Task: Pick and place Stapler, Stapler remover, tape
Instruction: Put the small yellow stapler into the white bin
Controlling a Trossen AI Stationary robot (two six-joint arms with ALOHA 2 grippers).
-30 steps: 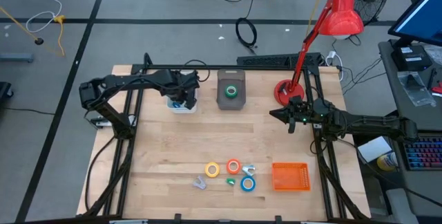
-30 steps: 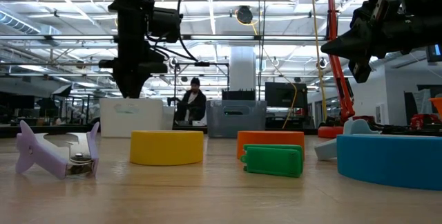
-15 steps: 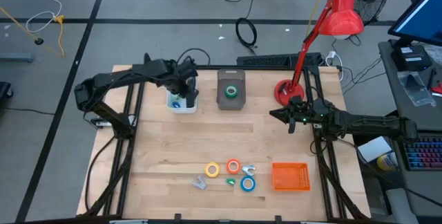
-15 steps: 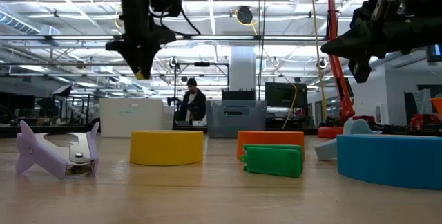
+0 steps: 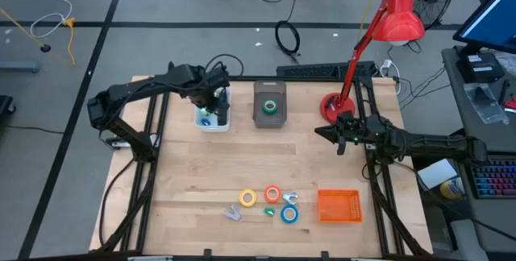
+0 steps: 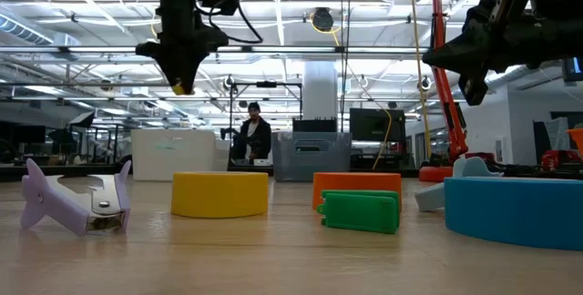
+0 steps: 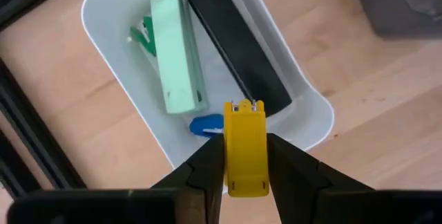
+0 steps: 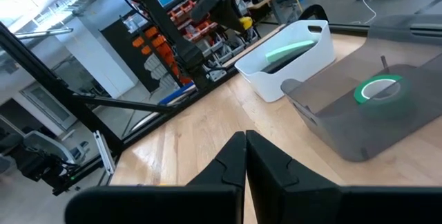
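My left gripper (image 5: 212, 102) hangs above the white bin (image 5: 214, 118) at the table's far edge, shut on a small yellow stapler remover (image 7: 245, 148). In the bin lie a mint stapler (image 7: 176, 51), a black stapler (image 7: 238, 51) and small blue and green pieces. The green tape roll (image 5: 272, 106) lies in the grey bin (image 5: 270, 116). The yellow (image 5: 248, 198), orange-red (image 5: 272, 194) and blue (image 5: 289, 213) rolls lie flat near the table's near edge, beside a purple stapler remover (image 5: 233, 213). My right gripper (image 5: 320, 133) is shut and hovers at the right, holding nothing. My left gripper pinches the yellow stapler remover's body (image 7: 245, 172) between its two fingers (image 7: 207, 165), coming from above and pointing down. The remover lies along the fingers, and its metal-tipped end (image 7: 246, 105) sticks out beyond them toward the bin. It hangs clear above the bin.
An orange basket (image 5: 339, 205) sits at the near right. A red desk lamp (image 5: 332, 106) stands at the far right corner. A small green item (image 6: 360, 211) and a pale blue one (image 5: 290, 197) lie among the rolls. Bare wood spans the table's middle.
My left gripper has risen from down at the white bin to well above it, drifting a little toward the far edge, with the yellow stapler remover showing between its fingers. The right arm has kept still.
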